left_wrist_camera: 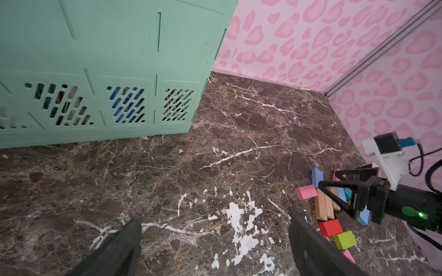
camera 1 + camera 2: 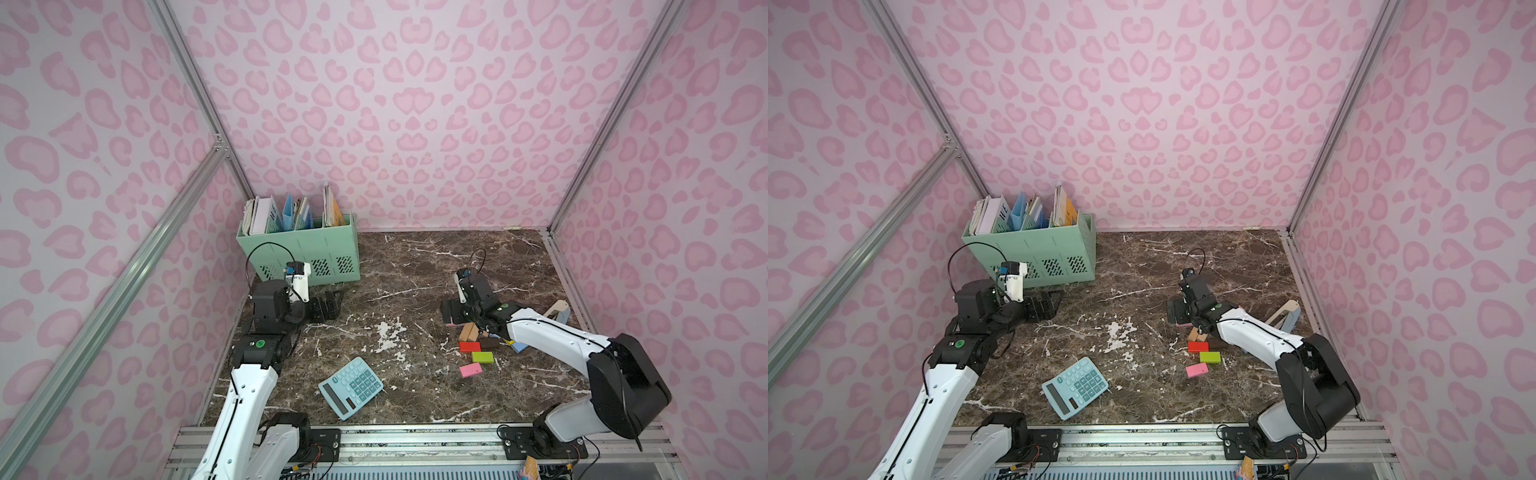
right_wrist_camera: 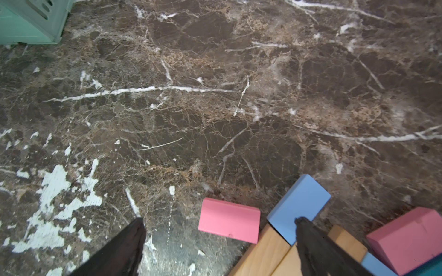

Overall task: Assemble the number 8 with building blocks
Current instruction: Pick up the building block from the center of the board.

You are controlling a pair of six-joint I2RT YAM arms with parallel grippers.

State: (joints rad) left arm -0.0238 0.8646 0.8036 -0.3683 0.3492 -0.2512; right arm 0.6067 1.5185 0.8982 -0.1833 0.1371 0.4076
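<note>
Building blocks (image 2: 468,331) heaped loose at right of worktop (image 2: 415,266). Right end effector (image 3: 220,221) spread wide at the heap's far edge, gripping nothing: pink block (image 3: 229,219) lies between its fingers, one fingertip (image 3: 301,223) over a light-blue block (image 3: 299,200). Left end effector (image 1: 215,221) wide too, empty, well apart beside the green file organizer (image 2: 297,249).
</note>
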